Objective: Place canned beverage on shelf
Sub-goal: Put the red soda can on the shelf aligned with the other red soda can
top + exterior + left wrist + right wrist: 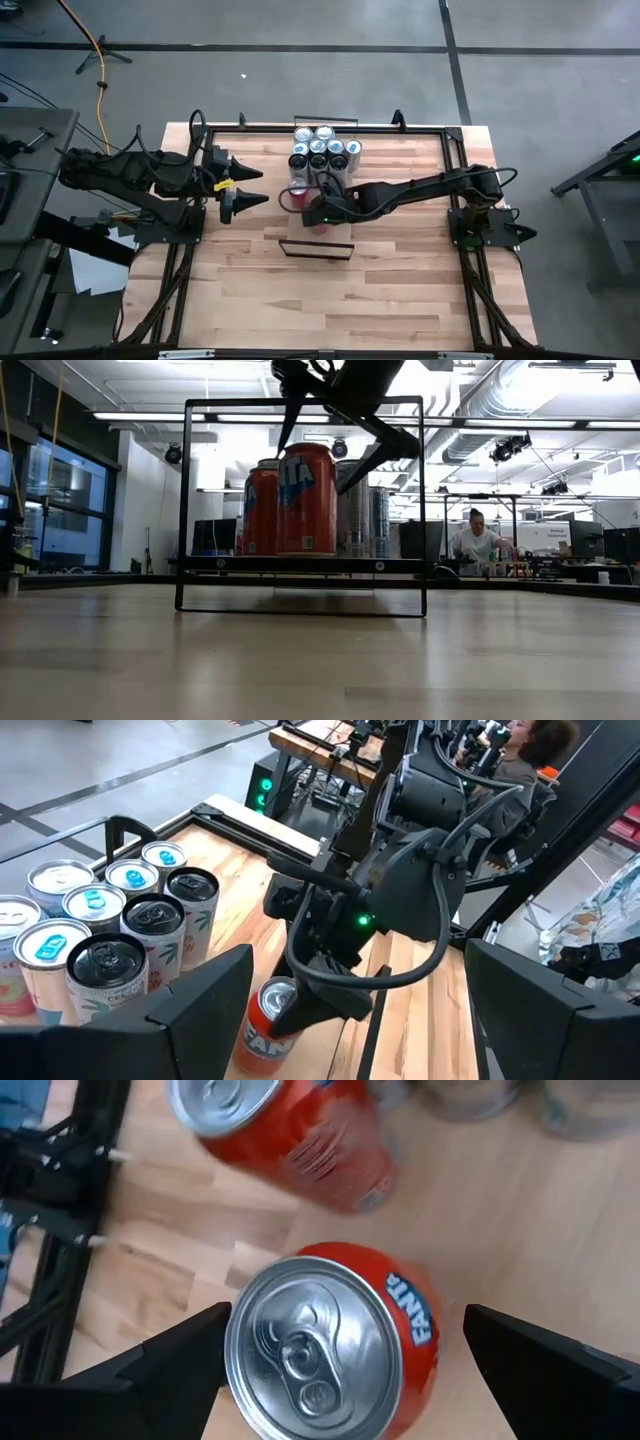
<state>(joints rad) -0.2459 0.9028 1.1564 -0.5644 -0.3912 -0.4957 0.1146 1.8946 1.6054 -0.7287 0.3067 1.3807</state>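
A: Sweep from 9 o'clock to 3 o'clock in the high view. Left gripper [248, 187] waits at the table's 9 o'clock side, fingers spread wide, holding nothing.

B: Next across?

A: The cluster of cans [322, 152] toward 12 o'clock, then the shelf [318, 243] near centre. 2 orange cans are there: 1 orange can [318, 1348] directly under the right gripper [318, 212], a second orange can [290, 1135] just beside it.

B: State of the right gripper?

A: Fingers spread wide, 1 each side of the can, no contact visible. The can stands upright, long axis vertical, lid facing the wrist camera. In the low view it rests on the shelf deck.

B: Which arm is nearer?

A: The right, reaching in from 3 o'clock; it hangs tilted over the can. Judgement: the can looks ready to be grasped, so the coming move is probably closing the fingers on it without clipping the neighbour.
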